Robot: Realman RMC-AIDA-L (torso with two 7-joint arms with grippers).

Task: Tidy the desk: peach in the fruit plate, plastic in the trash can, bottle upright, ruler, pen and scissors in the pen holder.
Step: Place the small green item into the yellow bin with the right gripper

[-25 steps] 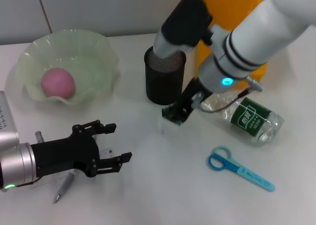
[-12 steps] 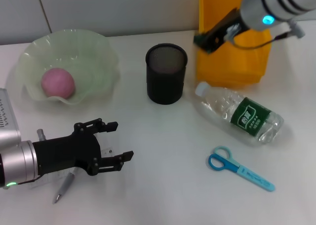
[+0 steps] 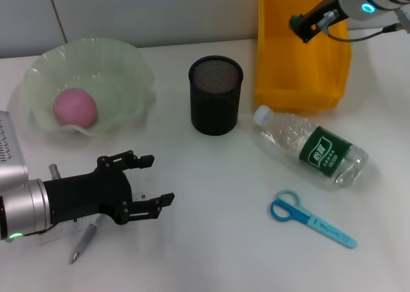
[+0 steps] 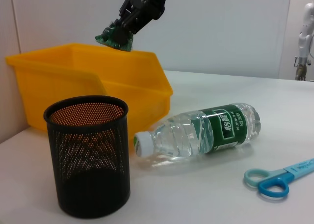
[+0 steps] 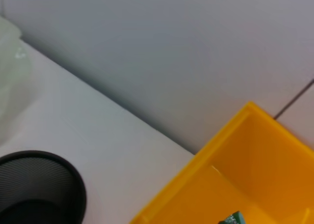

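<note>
The right gripper [image 3: 302,28] is hanging over the yellow bin [image 3: 301,81] at the back of the desk [image 3: 211,241], and its jaws are pinching a small green scrap of plastic [image 4: 114,39]. That scrap looks light and crinkly, so I'd judge it will drop free the moment the jaws part. Inside the bin I can only make out yellow floor and a green sliver at the edge of the right wrist view.

Down at the near left the left gripper [image 3: 148,183] is hovering low, jaws spread wide and empty, with the pen [image 3: 84,242] lying just beneath its wrist. The pen is thin and stiff; taking it across the middle of the barrel looks safest.

The peach [image 3: 75,107] is sitting in the pale green bowl [image 3: 134,74]. The black mesh cup [image 3: 216,95] is standing empty as far as I can see. The bottle [image 3: 314,148] is lying on its side beside the bin, smooth and likely to roll. The blue scissors [image 3: 311,220] are lying flat, near the bottle.
</note>
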